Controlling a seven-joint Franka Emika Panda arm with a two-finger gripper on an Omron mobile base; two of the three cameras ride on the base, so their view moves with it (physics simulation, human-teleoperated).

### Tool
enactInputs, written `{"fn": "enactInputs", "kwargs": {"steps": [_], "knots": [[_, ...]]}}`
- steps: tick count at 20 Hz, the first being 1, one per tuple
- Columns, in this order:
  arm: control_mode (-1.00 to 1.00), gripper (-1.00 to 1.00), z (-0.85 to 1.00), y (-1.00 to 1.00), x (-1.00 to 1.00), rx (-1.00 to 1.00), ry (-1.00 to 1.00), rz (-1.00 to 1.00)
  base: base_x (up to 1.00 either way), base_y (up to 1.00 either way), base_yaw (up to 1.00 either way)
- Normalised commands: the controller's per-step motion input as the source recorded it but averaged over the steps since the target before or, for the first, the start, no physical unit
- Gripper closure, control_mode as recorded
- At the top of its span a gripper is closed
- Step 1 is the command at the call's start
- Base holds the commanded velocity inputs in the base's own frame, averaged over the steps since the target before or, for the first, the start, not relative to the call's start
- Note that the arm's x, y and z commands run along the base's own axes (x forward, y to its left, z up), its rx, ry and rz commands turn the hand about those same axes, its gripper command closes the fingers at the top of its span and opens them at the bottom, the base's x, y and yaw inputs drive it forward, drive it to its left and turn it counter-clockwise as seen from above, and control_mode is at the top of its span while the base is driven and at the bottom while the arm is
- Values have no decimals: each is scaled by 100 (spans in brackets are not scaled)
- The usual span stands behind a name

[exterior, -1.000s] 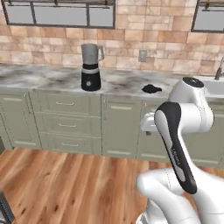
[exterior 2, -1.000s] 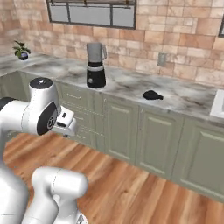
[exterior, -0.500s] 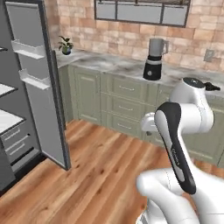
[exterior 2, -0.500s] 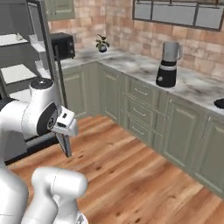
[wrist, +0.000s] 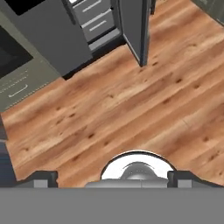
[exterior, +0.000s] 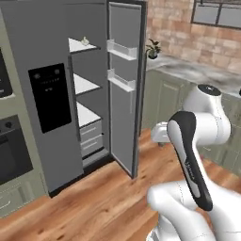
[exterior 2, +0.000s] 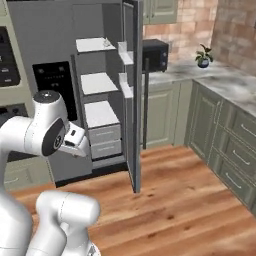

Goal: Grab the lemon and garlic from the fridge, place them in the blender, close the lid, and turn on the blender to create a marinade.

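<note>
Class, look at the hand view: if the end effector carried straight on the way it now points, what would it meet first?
The open end effector points down at the wooden floor, so bare floorboards would likely come first, in front of the open fridge door. Depth is hard to judge, but nothing else appears to lie in that line.

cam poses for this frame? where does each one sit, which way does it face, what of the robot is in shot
Left base view: behind the arm on its left, facing the open fridge; white arm lower right.
Right base view: behind on its right, facing the same fridge, microwave beyond; arm lower left.
Hand view: on the hand, looking down at the wood floor; open gripper at bottom.
Shared: all three show the fridge's open door.
</note>
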Motion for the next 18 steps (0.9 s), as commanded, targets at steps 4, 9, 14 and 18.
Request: {"fn": "enactInputs", "kwargs": {"steps": [4, 9, 14, 18], "knots": [[100, -100, 0, 0, 0, 0, 0, 0, 100, 51, 38], [100, -100, 0, 0, 0, 0, 0, 0, 100, 17, 30], [100, -100, 0, 0, 0, 0, 0, 0, 97, 1, 25], [100, -100, 0, 0, 0, 0, 0, 0, 59, -29, 21]]}}
